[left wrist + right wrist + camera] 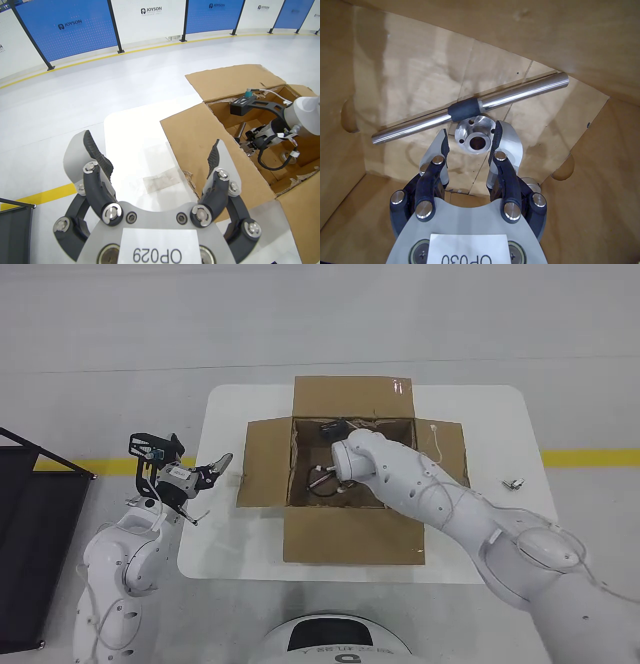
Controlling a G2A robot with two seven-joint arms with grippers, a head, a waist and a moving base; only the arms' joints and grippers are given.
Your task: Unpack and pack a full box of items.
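Top view: an open cardboard box [350, 536] sits mid-counter [480, 414] with all four flaps spread flat. The right arm reaches down into it, with the right hand [318, 479] low near the box's middle. The left hand [222, 467] hangs above the counter's left edge, left of the box and apart from it. A small metal part [515, 483] lies on the counter right of the box. Left wrist view: the left hand [152, 140] has its fingers spread wide and holds nothing, with bare counter [130, 150] below. Beyond it, the right hand [250, 147] is down inside the box [190, 140], near a steel rod [241, 130]. Right wrist view: on the box floor [407, 75], the right hand [471, 130] is partly spread, one finger on either side of a flanged metal bushing [475, 136]. I cannot tell if the pads touch it. The steel rod [520, 91], with a dark sleeve [463, 110] at its middle, lies just beyond the bushing.
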